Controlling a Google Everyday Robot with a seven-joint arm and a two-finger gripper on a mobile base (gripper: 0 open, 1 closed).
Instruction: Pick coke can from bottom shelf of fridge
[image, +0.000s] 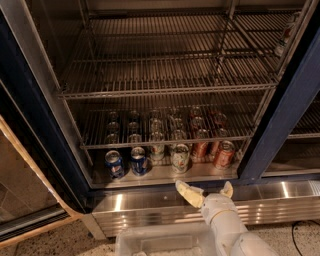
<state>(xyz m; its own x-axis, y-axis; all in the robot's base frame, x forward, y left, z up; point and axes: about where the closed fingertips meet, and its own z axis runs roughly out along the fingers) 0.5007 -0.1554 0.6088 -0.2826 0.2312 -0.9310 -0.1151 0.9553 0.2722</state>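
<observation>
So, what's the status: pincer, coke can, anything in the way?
Pincer open, empty, low before the steel base panel. Coke can upright, front right of bottom shelf, untouched. Another red can crowds its left.

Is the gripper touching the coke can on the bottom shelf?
Apart. The camera view shows the open gripper low before the steel base panel, with the bottom shelf edge between it and the coke can.

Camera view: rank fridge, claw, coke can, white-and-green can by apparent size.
1. fridge
2. claw, open, in front of the base panel, nearest the camera
3. coke can and white-and-green can: look alike, not ranked
</observation>
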